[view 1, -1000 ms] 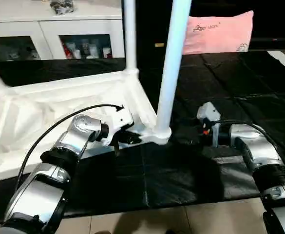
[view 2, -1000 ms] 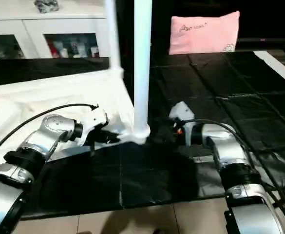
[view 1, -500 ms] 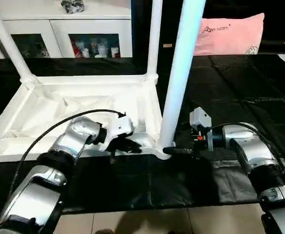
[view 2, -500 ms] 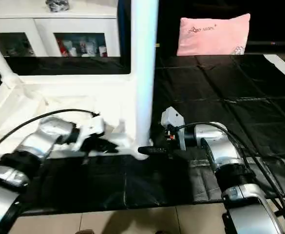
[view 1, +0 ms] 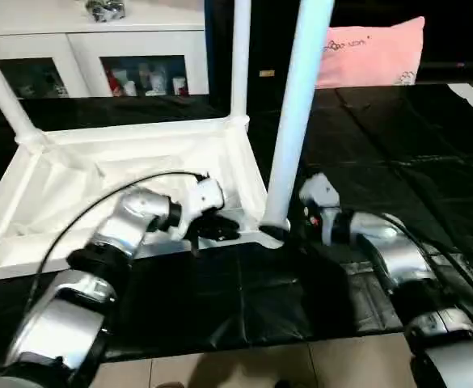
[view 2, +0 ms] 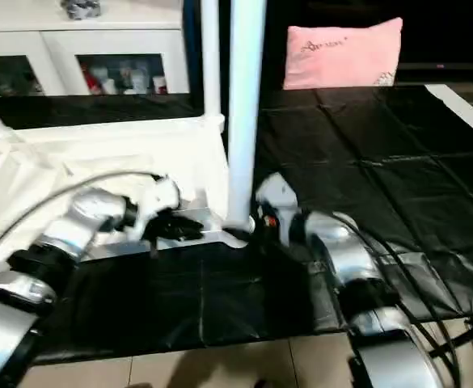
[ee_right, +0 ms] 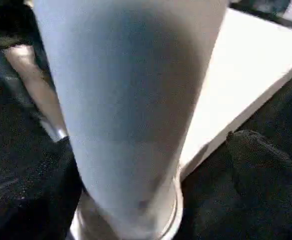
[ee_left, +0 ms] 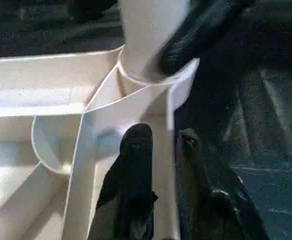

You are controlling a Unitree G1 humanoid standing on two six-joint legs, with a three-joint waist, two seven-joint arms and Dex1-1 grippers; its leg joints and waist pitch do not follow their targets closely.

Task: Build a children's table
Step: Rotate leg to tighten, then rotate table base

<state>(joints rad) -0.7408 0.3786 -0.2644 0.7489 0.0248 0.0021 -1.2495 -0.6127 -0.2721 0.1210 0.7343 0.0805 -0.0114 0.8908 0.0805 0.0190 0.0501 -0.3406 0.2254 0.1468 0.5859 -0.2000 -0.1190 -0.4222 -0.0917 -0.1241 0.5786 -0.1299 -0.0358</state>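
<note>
The upturned tabletop (view 1: 123, 174) lies at frame left on a black mat (view 1: 398, 145), 3 legs rising from its corners. The left gripper (ee_left: 158, 150) has its jaws slightly parted astride the tabletop's rim wall. The right gripper (view 1: 280, 232), jaws wide, flanks the nearest leg (view 1: 293, 121) at its socket.

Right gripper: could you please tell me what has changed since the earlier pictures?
The right gripper has moved left, its open fingers now around the base of the near leg. The left gripper stays at the tabletop rim; the leg stays upright.
</note>
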